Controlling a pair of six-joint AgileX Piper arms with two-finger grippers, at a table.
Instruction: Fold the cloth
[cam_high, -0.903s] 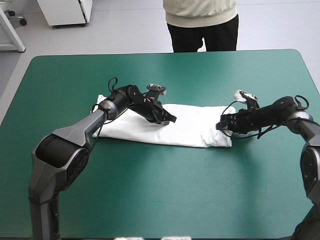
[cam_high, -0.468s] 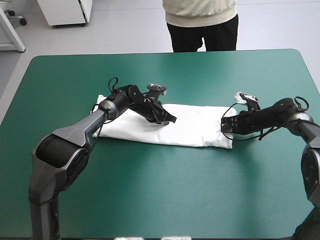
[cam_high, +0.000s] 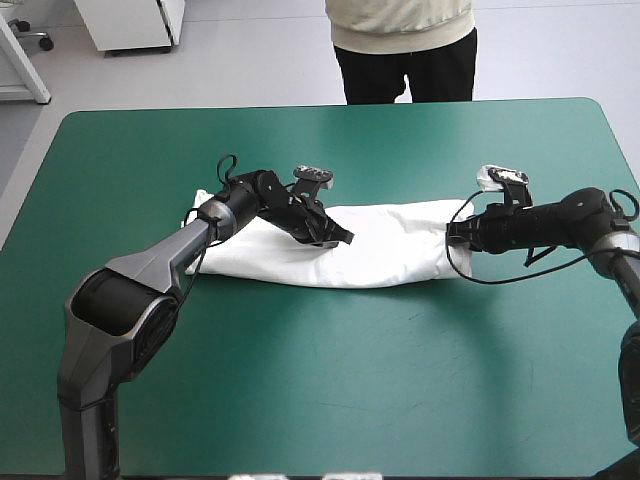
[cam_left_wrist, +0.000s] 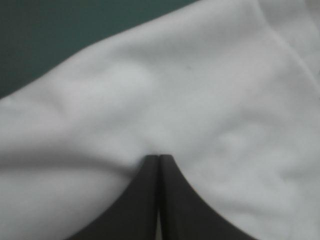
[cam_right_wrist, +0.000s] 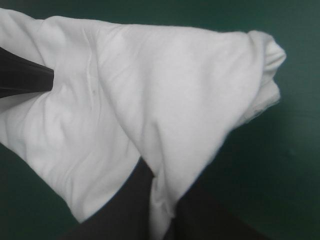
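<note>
Left fingers (cam_left_wrist: 142, 200): closed tip to tip, pressing onto T-shirt (cam_high: 385, 258). Right fingers (cam_right_wrist: 125, 210): nipped on T-shirt's right end, raised slightly. T-shirt: long folded band across mid tabletop (cam_high: 330, 390).

T-shirt (cam_left_wrist: 200, 100): blurred in the left wrist view, outline cut off on most sides | right claw (cam_right_wrist: 161, 187): tips buried under a T-shirt fold | left claw (cam_right_wrist: 45, 76): black wedge on the T-shirt, rest cut off in the right wrist view | left arm (cam_high: 200, 235): hides part of the T-shirt's end in the high view
</note>
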